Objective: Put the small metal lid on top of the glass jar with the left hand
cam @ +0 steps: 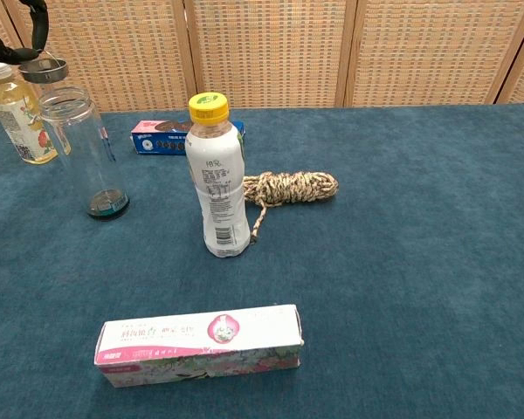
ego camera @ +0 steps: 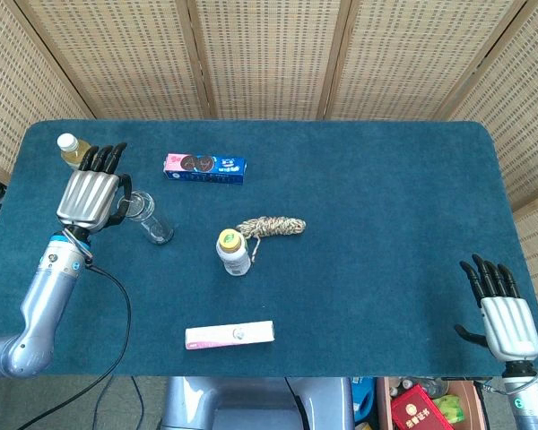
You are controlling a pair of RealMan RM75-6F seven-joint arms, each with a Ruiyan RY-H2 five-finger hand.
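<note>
head view: left hand [ego camera: 91, 193] sits at the far-left part of the blue table [ego camera: 386, 224], fingers pointing away toward the back edge, palm down, just left of the glass jar [ego camera: 151, 219]. the jar rim shows to the right of the hand, with the small metal lid [cam: 43, 70] over its left part. yellow tea bottle [ego camera: 70, 150] stands just behind the hand, close to the back-left corner. cookie box [ego camera: 204, 167] lies to the right of the hand, well short of the back edge. white drink bottle [ego camera: 234, 252] stands mid-table with the rope coil [ego camera: 271, 227] just behind it. pink carton [ego camera: 229, 335] lies near the front edge. right hand [ego camera: 499, 309] hangs at the front-right corner, fingers spread, holding nothing. the whole right half of the table between rope and right hand is open cloth.

chest view: only dark fingertips [cam: 22, 35] of the left hand show at the top-left corner, pinching the lid. the lid hangs just above the jar mouth, slightly left of centre, with a thin gap, not seated. tea bottle is just left of the jar, near it but apart. cookie box sits behind the white bottle, rope to its right, carton in front, all apart from the jar.
</note>
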